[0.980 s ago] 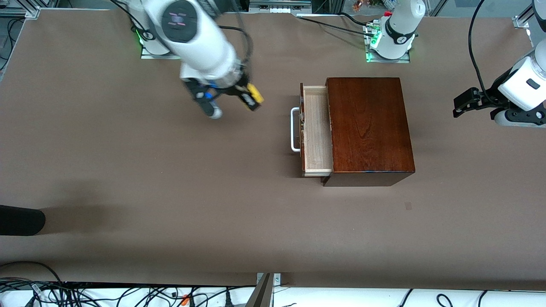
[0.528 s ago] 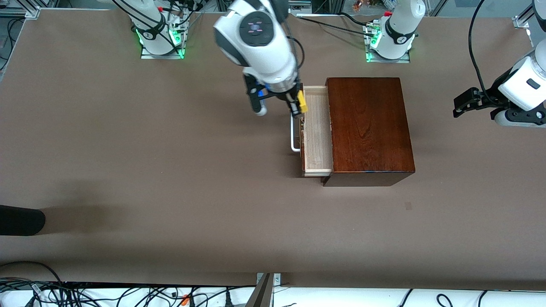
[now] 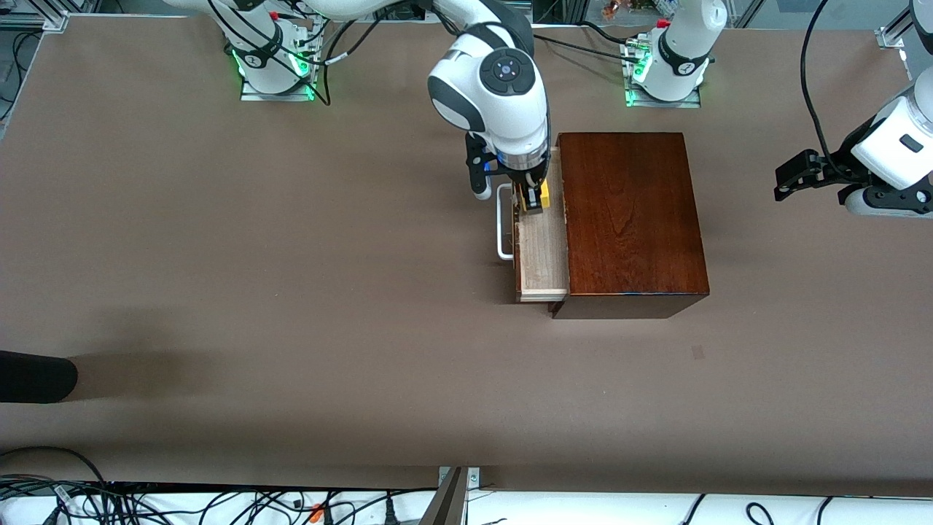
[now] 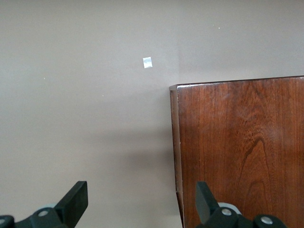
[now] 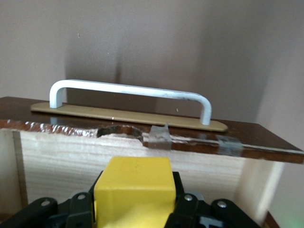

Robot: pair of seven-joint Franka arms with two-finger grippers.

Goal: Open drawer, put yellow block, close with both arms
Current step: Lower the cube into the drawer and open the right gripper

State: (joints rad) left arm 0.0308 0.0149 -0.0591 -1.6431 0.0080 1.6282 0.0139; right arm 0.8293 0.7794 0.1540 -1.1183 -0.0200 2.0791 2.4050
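1. Your yellow block is pinched in the right end effector, whose fingers are closed on its sides; it hangs over the open drawer, at the end farther from the front camera, and has not been released.
2. In the right wrist view the block sits above the pale wood interior, just inside the drawer front with the white handle.
3. The drawer is pulled partway out of the dark wooden box, toward the right arm's end of the counter, so you can count the opening as done.
4. The left end effector waits in the air with its fingers spread and empty, over the counter at the left arm's end, well apart from the box.
5. Still ahead, as I judge it: lower and let go of the block, clear the right arm, then shut the drawer using both arms.
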